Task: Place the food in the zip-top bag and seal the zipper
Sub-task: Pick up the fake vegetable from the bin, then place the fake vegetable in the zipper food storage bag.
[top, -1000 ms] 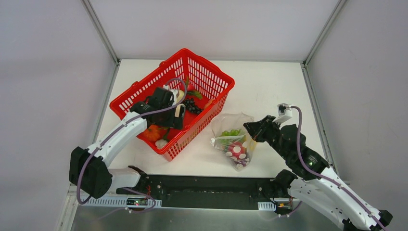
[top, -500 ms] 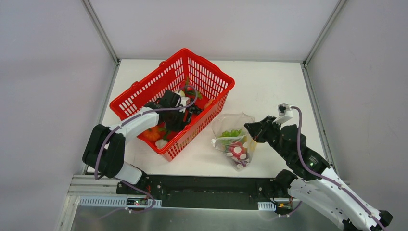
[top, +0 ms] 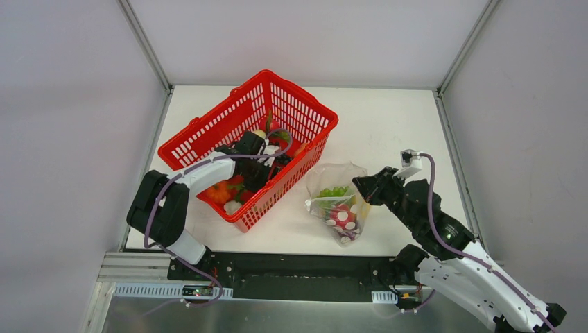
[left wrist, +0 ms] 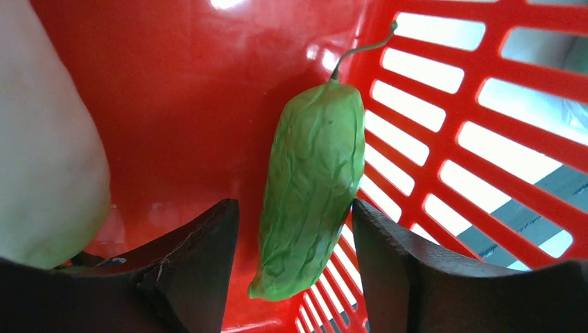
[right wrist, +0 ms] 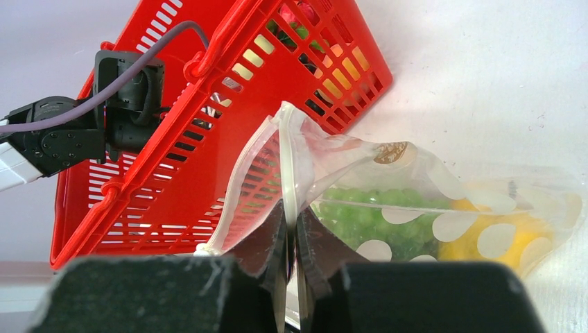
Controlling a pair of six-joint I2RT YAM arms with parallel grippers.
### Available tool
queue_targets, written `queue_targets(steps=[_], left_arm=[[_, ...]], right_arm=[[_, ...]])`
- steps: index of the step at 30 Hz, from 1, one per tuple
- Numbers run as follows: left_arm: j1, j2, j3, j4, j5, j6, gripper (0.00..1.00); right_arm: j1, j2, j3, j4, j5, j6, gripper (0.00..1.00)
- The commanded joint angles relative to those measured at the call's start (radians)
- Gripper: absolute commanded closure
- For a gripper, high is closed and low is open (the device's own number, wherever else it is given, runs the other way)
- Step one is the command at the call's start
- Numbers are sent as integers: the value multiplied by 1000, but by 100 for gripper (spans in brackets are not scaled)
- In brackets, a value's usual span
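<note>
Left tool (left wrist: 295,215) sank into basket (left wrist: 180,97) — astride green pepper (left wrist: 315,159).

The white table (top: 395,121) has a matte, roughly square top. Pale grey panels wall it in on three sides, with metal posts at its two far corners. One thing lies directly on it. A red slotted basket (top: 299,92) sits on the left half, turned at an angle (one corner points toward the far edge, another toward the near edge). A clear bag (top: 338,208) with white dots is just right of the basket's near side, close to the front edge. It hangs from the right gripper, with its rim raised off the surface.
</note>
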Motion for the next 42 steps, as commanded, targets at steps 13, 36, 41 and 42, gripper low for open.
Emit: queue_targets(steps=[13,36,41,42], left_arm=[[-18,-161,29,-51,-53,-43,88],[-42,-851,29,57,-145,-339,91],[-105,-875,63,81,-79,-369,91],[-135,-868,70,83,-78,-367,91]], right_arm=[[2,6,41,30,11,-9,91],[2,7,47,41,-10,-7,91],[2,9,45,53,-26,2,91],[2,11,44,54,-30,4,91]])
